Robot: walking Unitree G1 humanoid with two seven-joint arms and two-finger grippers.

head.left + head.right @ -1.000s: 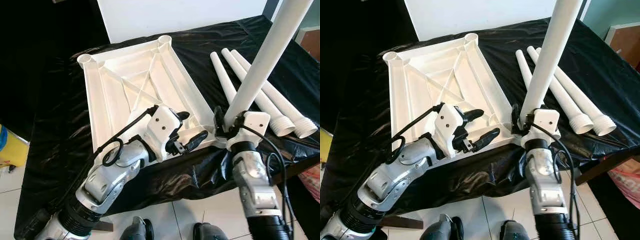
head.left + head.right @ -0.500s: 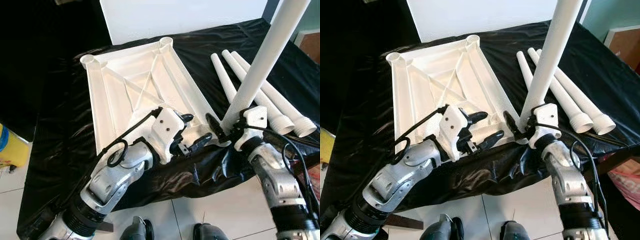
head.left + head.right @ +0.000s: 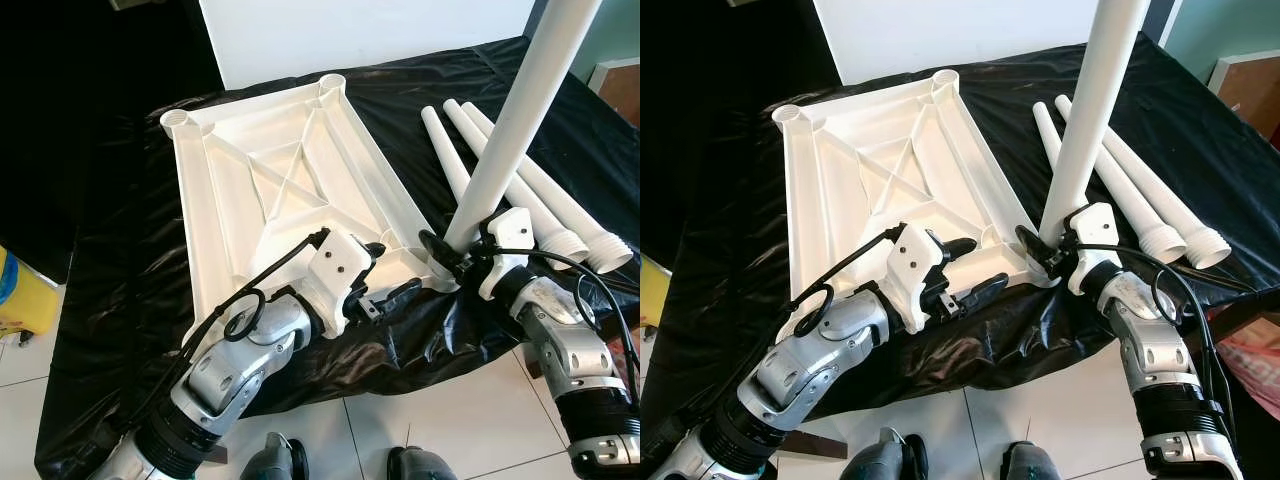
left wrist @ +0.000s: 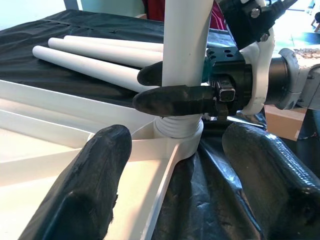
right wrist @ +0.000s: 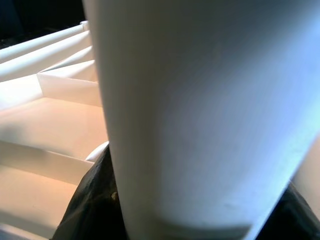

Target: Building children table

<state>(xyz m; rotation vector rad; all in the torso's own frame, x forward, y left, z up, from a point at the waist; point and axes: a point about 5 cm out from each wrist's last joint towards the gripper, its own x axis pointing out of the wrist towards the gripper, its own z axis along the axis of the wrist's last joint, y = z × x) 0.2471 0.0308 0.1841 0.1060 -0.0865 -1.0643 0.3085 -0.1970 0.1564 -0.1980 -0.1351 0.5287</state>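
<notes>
The white table top (image 3: pixel 290 190) lies upside down on a black-covered table. One white leg (image 3: pixel 510 130) stands upright in the near right corner socket (image 4: pixel 177 132). My right gripper (image 3: pixel 455 250) is shut on the base of this leg, with black fingers (image 4: pixel 170 95) wrapped around it just above the socket. My left gripper (image 3: pixel 392 270) is open at the top's near edge, just left of that corner, and its fingers (image 4: pixel 95 170) hold nothing. In the right wrist view the leg (image 5: pixel 200 115) is seen very close.
Three loose white legs (image 3: pixel 530 190) lie side by side on the black cloth (image 3: pixel 120 260) to the right of the top. A white panel (image 3: pixel 350 30) stands behind the table. A yellow object (image 3: pixel 15 295) sits on the tiled floor at the left.
My right forearm has swung out to the right while the gripper stays on the leg's base. The left gripper has sunk slightly toward the near edge.
</notes>
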